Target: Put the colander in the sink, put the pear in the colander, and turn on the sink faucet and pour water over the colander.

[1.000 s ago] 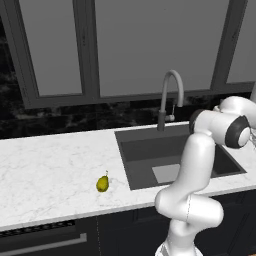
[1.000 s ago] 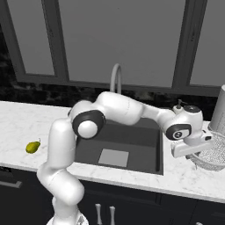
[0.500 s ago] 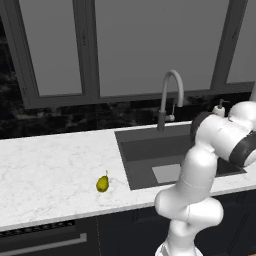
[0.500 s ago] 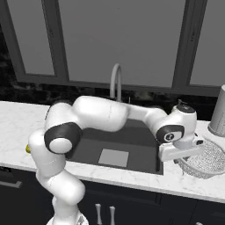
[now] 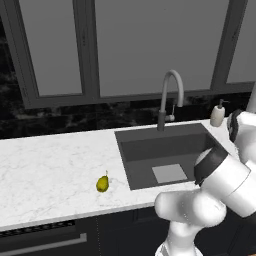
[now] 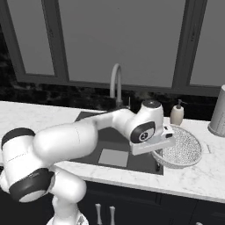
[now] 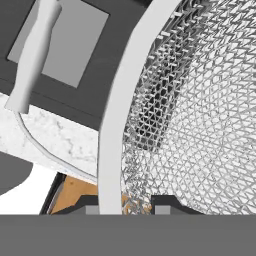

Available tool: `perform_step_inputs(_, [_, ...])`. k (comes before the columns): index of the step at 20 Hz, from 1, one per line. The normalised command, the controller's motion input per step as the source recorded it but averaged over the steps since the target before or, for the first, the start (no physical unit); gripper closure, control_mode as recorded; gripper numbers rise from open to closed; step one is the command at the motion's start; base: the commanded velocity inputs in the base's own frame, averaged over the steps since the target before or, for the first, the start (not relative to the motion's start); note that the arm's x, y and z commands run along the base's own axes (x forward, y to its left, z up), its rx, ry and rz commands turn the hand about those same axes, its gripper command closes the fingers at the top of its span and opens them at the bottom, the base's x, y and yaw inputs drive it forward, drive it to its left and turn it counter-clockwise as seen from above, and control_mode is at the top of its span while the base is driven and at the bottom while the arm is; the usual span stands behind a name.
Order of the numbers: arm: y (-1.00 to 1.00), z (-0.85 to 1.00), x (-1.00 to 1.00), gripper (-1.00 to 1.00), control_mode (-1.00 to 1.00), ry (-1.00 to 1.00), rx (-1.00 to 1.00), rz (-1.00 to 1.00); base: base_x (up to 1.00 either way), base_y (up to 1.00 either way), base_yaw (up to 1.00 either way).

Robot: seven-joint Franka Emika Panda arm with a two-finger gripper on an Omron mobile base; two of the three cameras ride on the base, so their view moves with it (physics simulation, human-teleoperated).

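The gripper (image 6: pixel 159 154), jaws pinching the near rim of the colander (image 6: pixel 182 147) at the counter edge at 3 o'clock of the sink (image 6: pixel 94 143): stiff, probably light mesh, best held by its solid rim band.

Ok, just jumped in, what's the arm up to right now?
The gripper is shut on the rim of the colander, at the edge nearest the sink. The colander is over the counter to the right of the sink, not in it yet. The pear lies untouched on the counter to the left of the sink. No water is running from the sink faucet.
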Motion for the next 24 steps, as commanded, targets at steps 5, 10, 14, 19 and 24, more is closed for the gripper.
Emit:
perform_step_inputs(5, [1.00,0.10,0.05,1.00,-1.00,0.02,-0.06,0.00,0.00,0.00,0.00])
perform_step_inputs(10, [1.00,0.22,0.00,1.00,-1.00,0.12,0.00,0.00,0.00,0.00,0.00])
perform_step_inputs(14, [0.86,0.35,0.22,1.00,-1.00,0.12,0.05,0.00,0.00,0.00,0.00])
perform_step_inputs(19, [0.77,0.26,0.51,1.00,-1.00,0.04,0.05,0.00,0.00,0.00,0.00])
perform_step_inputs(24, [0.79,-0.21,0.47,1.00,-1.00,0.01,0.00,0.01,0.00,0.00,0.00])
